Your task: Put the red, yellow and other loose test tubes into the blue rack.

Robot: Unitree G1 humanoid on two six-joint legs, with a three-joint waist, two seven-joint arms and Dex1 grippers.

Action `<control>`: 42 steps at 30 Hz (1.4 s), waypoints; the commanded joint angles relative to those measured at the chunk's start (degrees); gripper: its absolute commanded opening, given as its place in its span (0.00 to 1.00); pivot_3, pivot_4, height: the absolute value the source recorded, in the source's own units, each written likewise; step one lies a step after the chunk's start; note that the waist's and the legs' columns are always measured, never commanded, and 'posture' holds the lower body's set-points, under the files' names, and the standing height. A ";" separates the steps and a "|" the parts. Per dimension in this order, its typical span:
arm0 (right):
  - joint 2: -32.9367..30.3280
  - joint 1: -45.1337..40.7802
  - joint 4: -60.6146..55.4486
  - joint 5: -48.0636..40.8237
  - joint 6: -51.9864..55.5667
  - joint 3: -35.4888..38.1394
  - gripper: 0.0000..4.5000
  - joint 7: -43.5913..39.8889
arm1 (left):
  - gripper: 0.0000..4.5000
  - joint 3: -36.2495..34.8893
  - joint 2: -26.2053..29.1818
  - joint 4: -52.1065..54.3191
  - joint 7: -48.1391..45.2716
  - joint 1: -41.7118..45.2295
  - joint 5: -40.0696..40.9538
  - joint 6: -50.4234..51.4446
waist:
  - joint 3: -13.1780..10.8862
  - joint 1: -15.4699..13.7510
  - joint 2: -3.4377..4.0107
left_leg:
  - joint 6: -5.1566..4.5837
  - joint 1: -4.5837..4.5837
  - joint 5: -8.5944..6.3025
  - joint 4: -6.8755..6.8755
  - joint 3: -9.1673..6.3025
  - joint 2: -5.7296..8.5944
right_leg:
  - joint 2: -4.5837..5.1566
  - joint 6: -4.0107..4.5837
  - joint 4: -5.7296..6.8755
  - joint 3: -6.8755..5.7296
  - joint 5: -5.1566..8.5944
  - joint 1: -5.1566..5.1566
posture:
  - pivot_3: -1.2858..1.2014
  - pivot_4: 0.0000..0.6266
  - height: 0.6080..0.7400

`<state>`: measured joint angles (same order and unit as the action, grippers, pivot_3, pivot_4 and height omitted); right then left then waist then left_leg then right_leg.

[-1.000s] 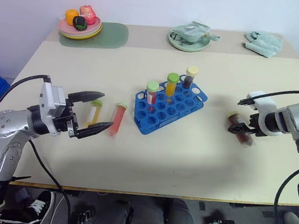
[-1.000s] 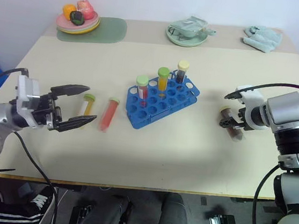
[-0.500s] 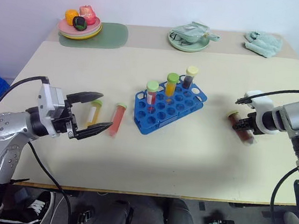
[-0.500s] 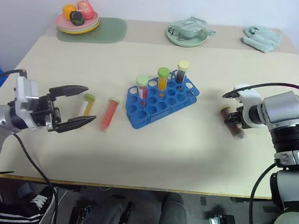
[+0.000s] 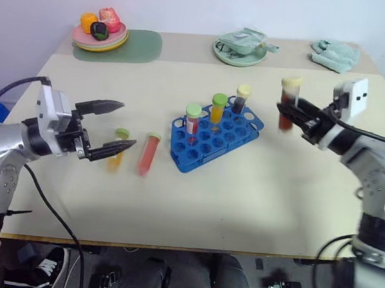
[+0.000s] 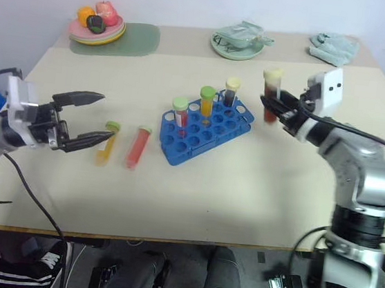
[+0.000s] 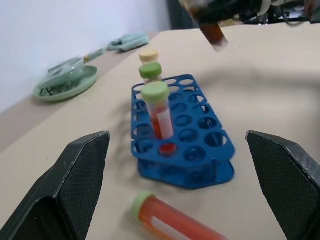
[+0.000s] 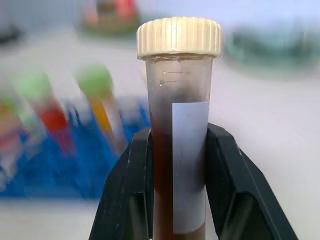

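Holding the dark brown tube (image 5: 288,105) upright and clear of the bench (image 5: 256,193), the right pincer (image 5: 294,116) hangs just right of the blue rack (image 5: 217,140), nearest its far-right holes. Its wrist view shows both black fingers (image 8: 227,190) clamped on that tube. Seen from the left wrist, the left pincer (image 5: 111,129) gapes empty, the salmon-red tube (image 7: 175,225) lying lengthwise before it.

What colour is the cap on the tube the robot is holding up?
Pale tan, on the dark brown tube; clearest in the right wrist view.
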<state>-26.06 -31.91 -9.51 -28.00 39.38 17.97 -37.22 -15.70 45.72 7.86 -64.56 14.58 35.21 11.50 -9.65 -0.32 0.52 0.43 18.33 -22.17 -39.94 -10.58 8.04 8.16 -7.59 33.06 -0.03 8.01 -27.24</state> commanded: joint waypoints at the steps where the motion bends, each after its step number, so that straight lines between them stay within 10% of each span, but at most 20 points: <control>1: 7.61 1.26 -0.81 -1.61 -8.15 -1.02 0.17 3.10 | 1.00 -1.37 0.64 -0.57 -0.39 1.33 -0.12 -0.94 | 0.00 0.02 0.00 | 0.03 0.01 -0.02 -0.01 -0.01 -0.02 | -0.05 0.02 0.01 0.00 -0.01 -0.02 | 0.52 0.24 1.00; 13: 15.61 0.67 21.02 10.01 -40.48 -8.16 0.17 3.88 | 1.00 -2.03 2.06 -0.32 -0.80 2.53 0.03 0.65 | -0.01 1.29 0.02 | 0.20 0.01 -0.11 -0.01 0.06 -0.35 | -0.44 0.18 0.00 0.00 -0.11 -0.04 | 0.52 0.24 1.00; 42: 16.24 -4.74 38.88 12.30 -54.80 -10.58 0.17 3.29 | 1.00 -3.75 3.64 1.59 -0.76 1.00 0.36 2.76 | -0.03 2.83 0.06 | 0.31 0.00 -0.17 0.04 0.15 -0.61 | -0.65 0.29 0.01 0.00 -0.17 -0.18 | 0.52 0.24 1.00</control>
<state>-9.35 -35.41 29.59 -15.96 -13.80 7.17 -33.95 -17.32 48.35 7.75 -65.72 15.63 34.68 14.34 -9.68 2.50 0.58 0.74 18.33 -22.34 -39.90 -10.43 7.43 7.51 -7.30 33.07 -0.03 7.85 -27.42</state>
